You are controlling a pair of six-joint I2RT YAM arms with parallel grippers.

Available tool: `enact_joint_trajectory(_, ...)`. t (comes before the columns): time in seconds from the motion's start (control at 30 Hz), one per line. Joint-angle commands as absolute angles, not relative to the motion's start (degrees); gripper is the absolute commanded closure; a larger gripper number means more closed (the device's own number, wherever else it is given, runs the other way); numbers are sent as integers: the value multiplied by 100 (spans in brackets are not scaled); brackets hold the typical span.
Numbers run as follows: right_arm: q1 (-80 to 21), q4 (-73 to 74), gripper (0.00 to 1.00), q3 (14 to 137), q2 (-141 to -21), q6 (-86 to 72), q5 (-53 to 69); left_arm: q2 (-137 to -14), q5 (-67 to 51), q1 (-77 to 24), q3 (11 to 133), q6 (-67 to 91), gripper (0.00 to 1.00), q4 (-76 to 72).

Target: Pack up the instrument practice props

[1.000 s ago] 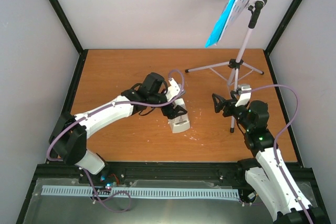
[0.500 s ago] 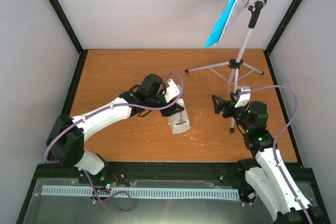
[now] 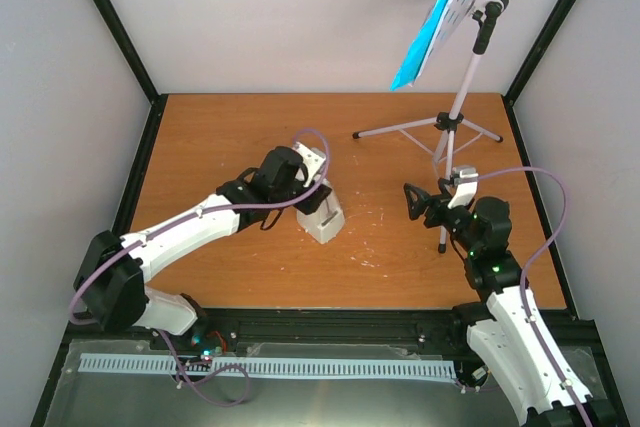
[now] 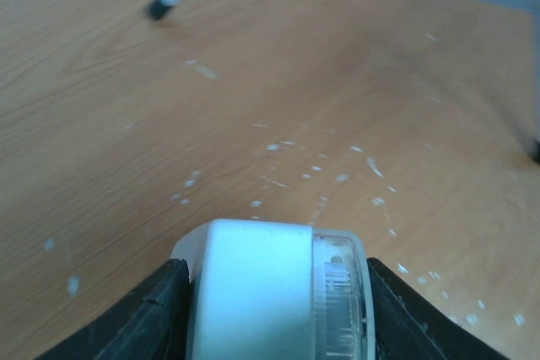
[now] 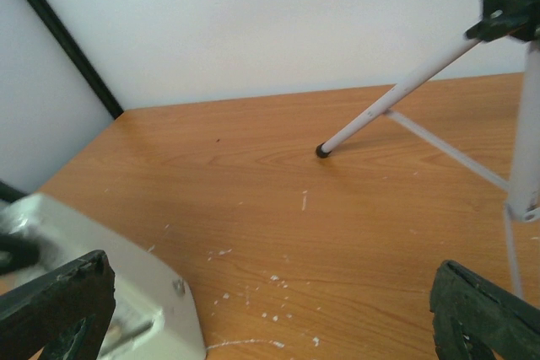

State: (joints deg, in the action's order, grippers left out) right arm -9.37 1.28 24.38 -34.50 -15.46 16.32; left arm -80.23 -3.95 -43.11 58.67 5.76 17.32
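Left end effector (image 4: 274, 309) clamps the white metronome (image 4: 253, 280) between its fingers; its smooth sides might slip, dropping it onto the counter (image 4: 126, 99) below. Right end effector (image 5: 266, 305) gapes wide, empty.

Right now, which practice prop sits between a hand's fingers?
The white metronome, in the left hand; the music stand and blue pages stand apart, untouched.

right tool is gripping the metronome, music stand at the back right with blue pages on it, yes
Not the right: the left tool grips the metronome, as the left wrist view shows. The right tool is open. The music stand and pages are as said.
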Motion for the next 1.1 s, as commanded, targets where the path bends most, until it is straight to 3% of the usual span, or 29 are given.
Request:
enact_joint_trajectory(0.0, -896, -99, 0, 2357, -3605, -1542, 2251, -7866, 568, -4324, 5751, 2381, 49, 1965)
enact_joint_trajectory(0.1, -896, 9, 0, 2486, -3850, -1572, 2463, -7838, -24, -4324, 5654, 2780, 21, 1665)
enact_joint_trajectory(0.2, -896, 111, 0, 2583, -3986, -1556, 2560, -7739, -474, -4324, 5530, 3023, 9, 1501)
enact_joint_trajectory(0.5, -896, -5, 0, 2432, -4032, -1808, 2761, -7296, -1797, -4363, 4935, 3349, 6, 1113)
enact_joint_trajectory(0.8, -896, 54, 0, 2467, -4134, -1900, 2780, -7776, -3339, -4660, 4948, 2817, 6, 294)
enact_joint_trajectory(1.07, -896, 128, 0, 2418, -3957, -1952, 2697, -6864, -1952, -4570, 4638, 1926, 1, 456)
